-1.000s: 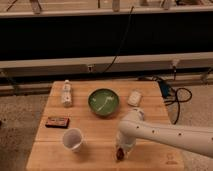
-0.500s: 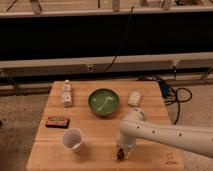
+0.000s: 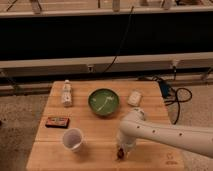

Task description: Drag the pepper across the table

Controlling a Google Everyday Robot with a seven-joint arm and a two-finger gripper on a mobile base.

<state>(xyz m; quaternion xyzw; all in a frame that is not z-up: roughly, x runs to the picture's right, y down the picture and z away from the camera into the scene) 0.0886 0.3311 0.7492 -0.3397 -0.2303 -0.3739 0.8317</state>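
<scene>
pepper lies near the table's front edge, a bit right of centre, dark red bit just showing under the gripper; gripper is down on it, arm coming in over the right edge; clenched or released: can't tell; step, I'd say: contact made, drag barely begun; next move needs steady downward contact + a slide along the wood, keeping off the cup to the left; vs 1 s ago: gripper & pepper approx same spot, green bowl & cup unmoved
</scene>
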